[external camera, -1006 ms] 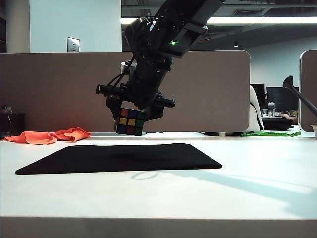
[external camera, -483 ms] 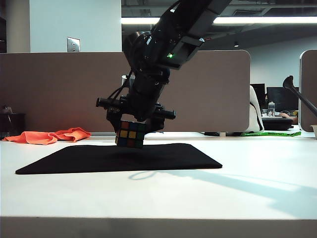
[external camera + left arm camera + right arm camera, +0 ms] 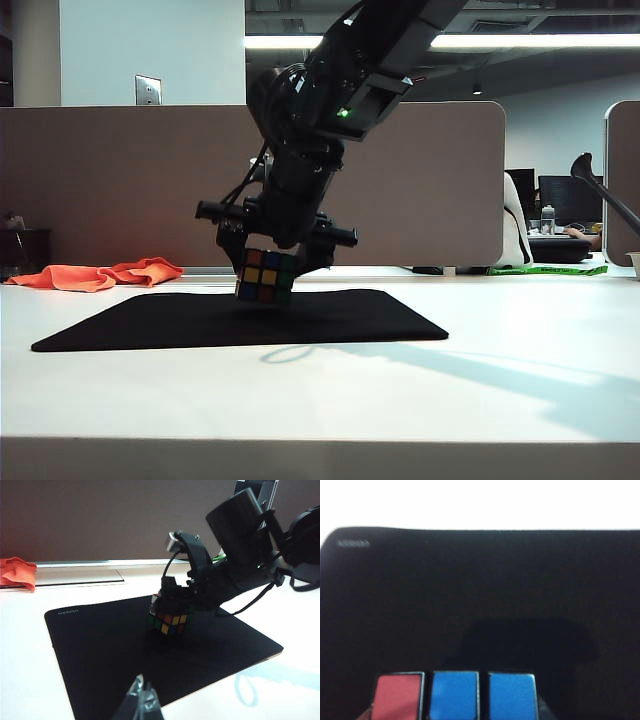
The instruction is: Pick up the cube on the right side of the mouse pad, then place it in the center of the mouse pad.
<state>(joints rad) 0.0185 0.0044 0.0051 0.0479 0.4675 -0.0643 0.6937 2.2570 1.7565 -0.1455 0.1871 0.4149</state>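
Cube — small puzzle cube, black frame, red, blue, yellow, orange and green stickers; clamped in the right gripper, slightly tilted, just above the black mouse pad. Left gripper — near the pad's edge; tips seem together, uncertain.

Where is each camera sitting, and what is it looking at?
Exterior view: low at the table's near edge, facing across it; shows the right arm, its right gripper shut on the cube over the mouse pad, orange cloth behind.
Left wrist view: off the pad's corner, looking across it at the right arm; the left gripper's closed tips show.
Right wrist view: right above the cube, looking down at the pad; no jaws visible.
All three share the cube and the pad.
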